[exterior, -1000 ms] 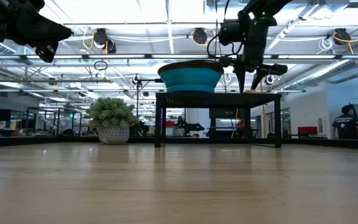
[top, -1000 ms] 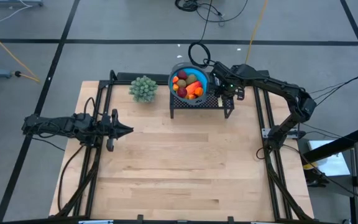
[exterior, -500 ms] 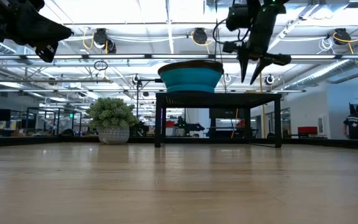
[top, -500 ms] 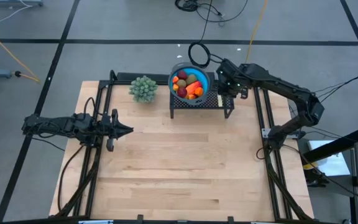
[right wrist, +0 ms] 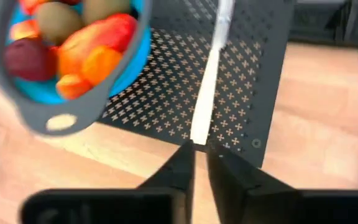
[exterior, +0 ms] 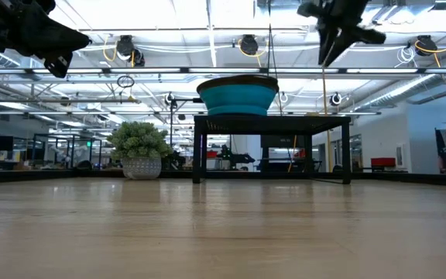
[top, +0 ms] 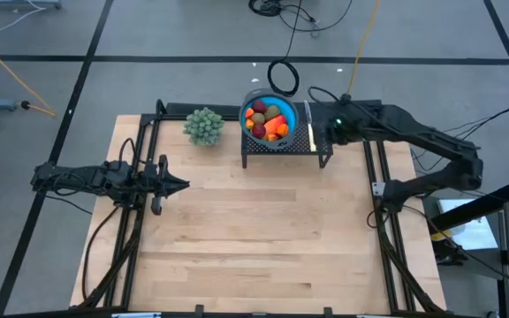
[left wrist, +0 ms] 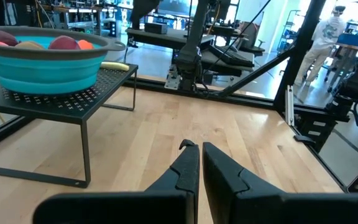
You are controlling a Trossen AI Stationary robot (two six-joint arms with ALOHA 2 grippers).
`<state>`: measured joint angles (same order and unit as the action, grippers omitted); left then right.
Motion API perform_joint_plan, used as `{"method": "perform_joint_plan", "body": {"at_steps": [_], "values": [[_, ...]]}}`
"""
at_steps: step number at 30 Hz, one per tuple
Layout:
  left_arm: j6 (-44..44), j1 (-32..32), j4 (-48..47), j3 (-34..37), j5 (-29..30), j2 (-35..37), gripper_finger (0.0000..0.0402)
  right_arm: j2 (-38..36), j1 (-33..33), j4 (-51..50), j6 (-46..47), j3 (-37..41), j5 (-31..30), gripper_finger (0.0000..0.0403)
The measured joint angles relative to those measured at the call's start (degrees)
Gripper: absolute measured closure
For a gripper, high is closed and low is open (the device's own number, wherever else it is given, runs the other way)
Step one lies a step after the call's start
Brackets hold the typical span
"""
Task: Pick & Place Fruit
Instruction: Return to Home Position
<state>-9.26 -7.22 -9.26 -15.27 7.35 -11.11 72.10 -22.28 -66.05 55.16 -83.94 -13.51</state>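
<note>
Several toy fruits (top: 268,121), red, orange and brownish-green, fill a blue bowl (right wrist: 126,68) on a black perforated stand (top: 294,143) at the table's far edge. A thin knife (right wrist: 211,81) lies flat on the stand, right of the bowl. My right gripper (right wrist: 199,152) hangs shut and empty high above the stand's right end (exterior: 325,58), pointing down at a slant. My left gripper (left wrist: 201,149) waits shut and level over the table's left side (top: 184,185).
A pale green bushy plant (top: 204,125) in a pot stands left of the stand. Black frame rails (top: 374,177) run along both sides of the table. The wooden table (top: 254,238) spreads out in front of the stand. A person (left wrist: 325,37) stands in the room beyond.
My right gripper has risen from just above the stand beside the bowl and drawn back toward the table's right edge, rolling as it went. Its fingers have drawn together. The knife now shows flat on the stand where the gripper was.
</note>
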Motion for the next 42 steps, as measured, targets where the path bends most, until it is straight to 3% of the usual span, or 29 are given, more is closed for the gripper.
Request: {"method": "perform_joint_plan", "body": {"at_steps": [4, 13, 22, 27, 32, 39, 42], "values": [[-0.01, 0.0, 0.02, 0.0, 0.02, 0.0, 0.0382, -3.03, 5.22, -0.07, -2.32, 0.0, -4.89, 0.0396], [-0.08, 0.02, 0.02, 0.0, 0.27, 0.0, 0.0382, -6.85, 17.21, 1.98, -11.23, 0.0, -14.71, 0.04], [0.49, 0.01, -1.4, 0.0, 0.68, 0.0, 0.0382, -8.83, 26.76, 3.25, -21.29, 0.0, -19.68, 0.0402], [-0.18, 0.0, -1.57, 0.0, 0.68, 0.0, 0.0382, -11.65, 28.39, 4.09, -24.41, 1.48, -19.66, 0.0402], [-0.88, 0.01, -0.93, 0.0, 0.68, 0.0, 0.0382, -17.88, 29.26, 10.43, -24.69, 10.25, -18.87, 0.0402], [-1.37, 0.02, -0.88, 0.0, 0.68, 0.0, 0.0382, -27.29, 29.1, 27.79, -39.95, 25.25, -4.0, 0.0402], [-0.96, 0.0, -0.84, 0.0, 0.7, 0.0, 0.0382, -30.22, 28.52, 31.46, -44.1, 30.02, -2.8, 0.0403]]}}
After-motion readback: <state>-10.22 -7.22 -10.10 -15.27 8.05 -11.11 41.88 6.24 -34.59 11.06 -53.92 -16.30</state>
